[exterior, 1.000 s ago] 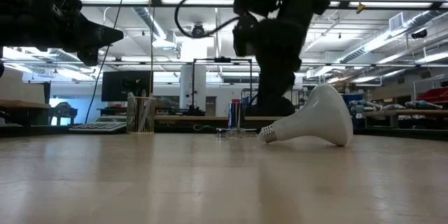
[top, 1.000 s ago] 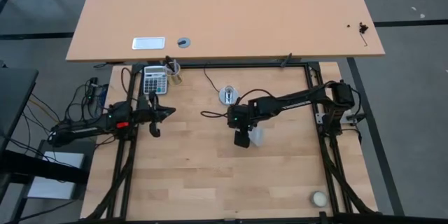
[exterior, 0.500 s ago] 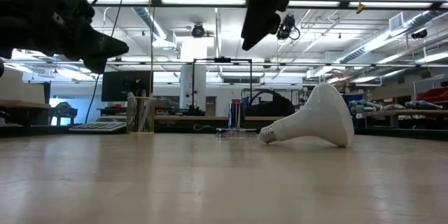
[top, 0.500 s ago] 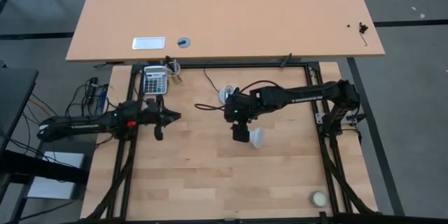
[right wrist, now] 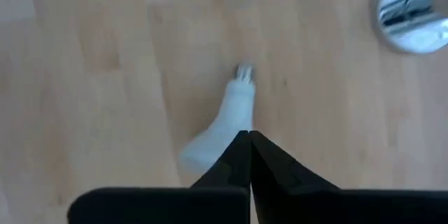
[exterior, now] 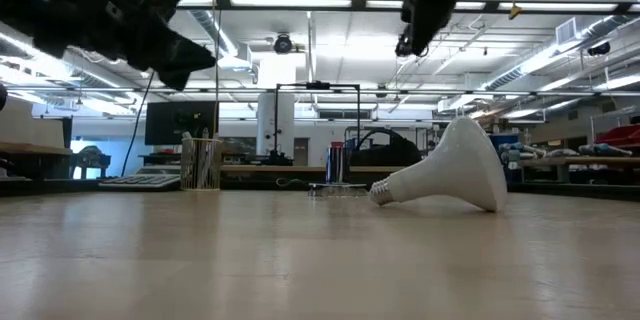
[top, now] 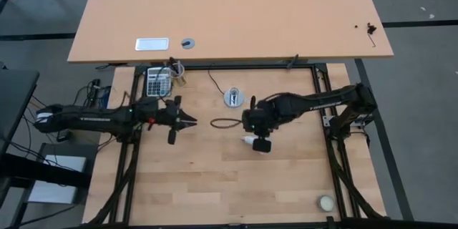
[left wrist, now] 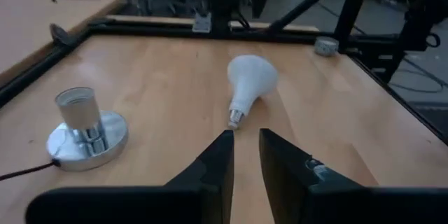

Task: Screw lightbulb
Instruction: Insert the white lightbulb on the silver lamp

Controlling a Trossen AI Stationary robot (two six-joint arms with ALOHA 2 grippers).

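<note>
The white lightbulb (exterior: 455, 170) lies on its side on the wooden table (exterior: 250, 260), resting on its globe with the grey screw base (exterior: 383, 192) pointing toward the table's left. My right gripper (right wrist: 249, 134) hangs shut well above it and touches nothing. In the high view it covers most of the bulb. The silver socket (top: 233, 98) stands upright toward the far edge. My left gripper (left wrist: 245, 134) is open with a narrow gap. It is raised left of the table's middle and points toward the bulb (left wrist: 248, 84).
A black cable (top: 222, 123) runs from the socket to the table's far edge. A calculator (top: 157, 82) and a pen cup (top: 177, 75) stand at the far left corner. A whitish roll of tape sits at the near right corner. Black frame rails edge the table.
My right gripper has risen from low over the table beside the lightbulb and gone a little toward the table's right, ending above the bulb. My left gripper has gone toward the table's right, nearer the middle. The lightbulb has stayed where it lay.
</note>
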